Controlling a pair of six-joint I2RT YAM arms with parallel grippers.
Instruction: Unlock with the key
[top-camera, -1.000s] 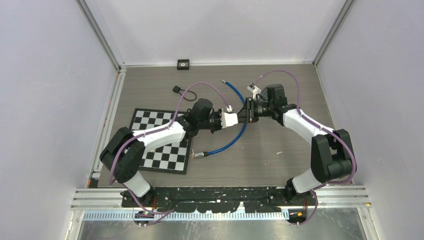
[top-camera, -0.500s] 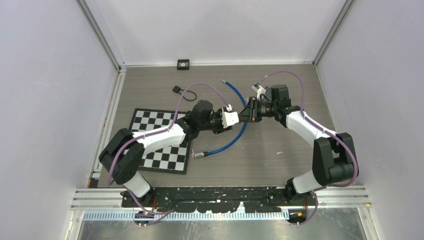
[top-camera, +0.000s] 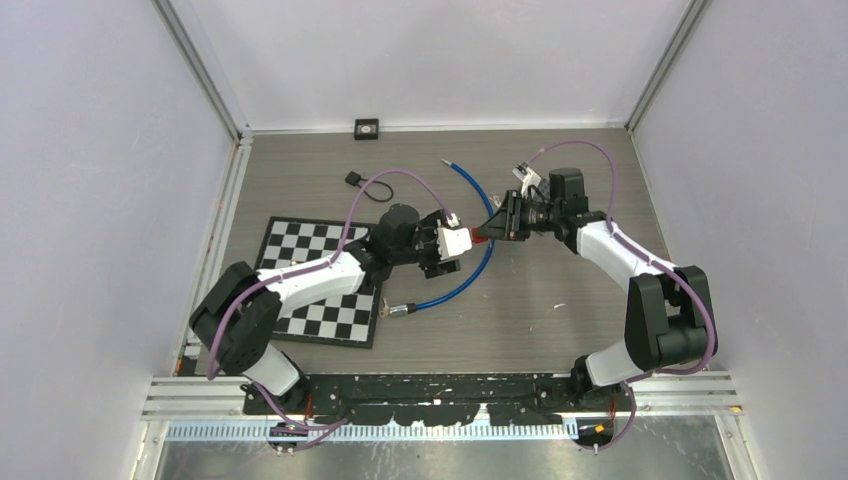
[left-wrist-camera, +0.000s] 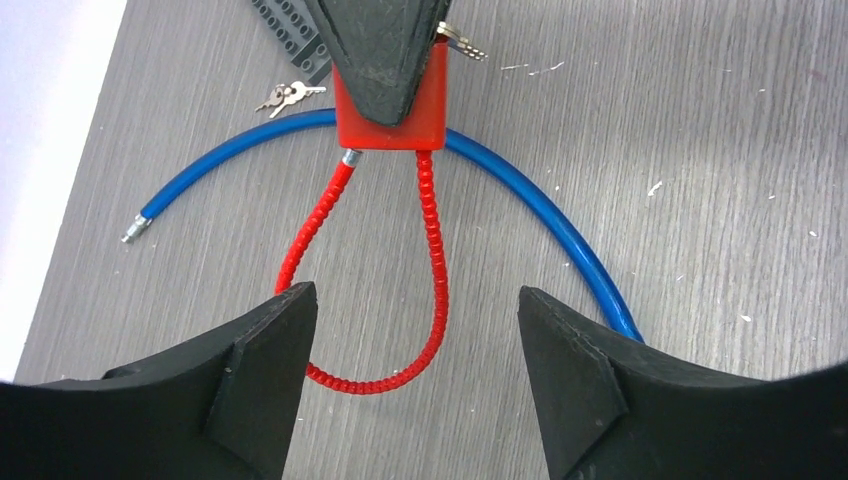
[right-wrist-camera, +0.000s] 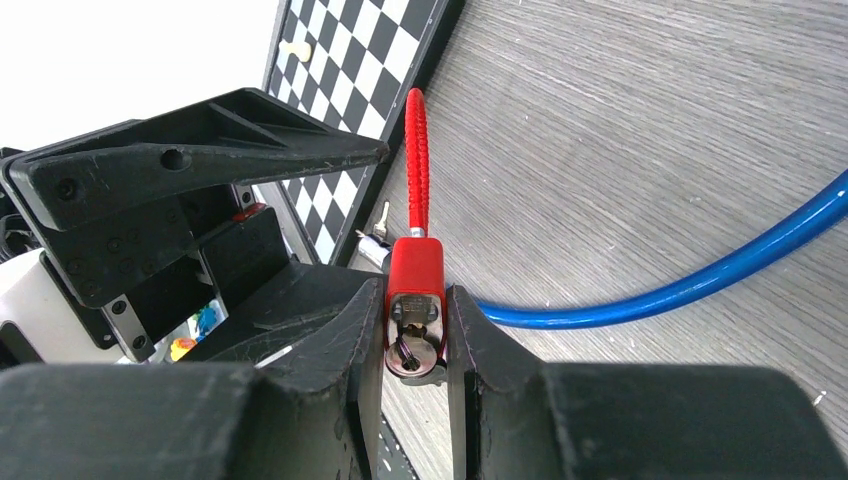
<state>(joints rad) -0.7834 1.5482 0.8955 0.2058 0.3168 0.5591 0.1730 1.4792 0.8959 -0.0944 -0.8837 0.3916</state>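
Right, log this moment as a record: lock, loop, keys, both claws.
lock: red body, keyhole end facing the right wrist camera
right claw: shut on lock
loop: red ribbed cable running from lock
left claw: open, straddling loop
keys: small bunch lying beside blue cable, unheld

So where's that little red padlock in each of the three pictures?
Top external: the red padlock is mid-table, between both arms' tips.
Left wrist: padlock at top centre, red loop below it.
Right wrist: padlock at centre, pinched by the right gripper.
Shared landmark: the blue cable beside it.
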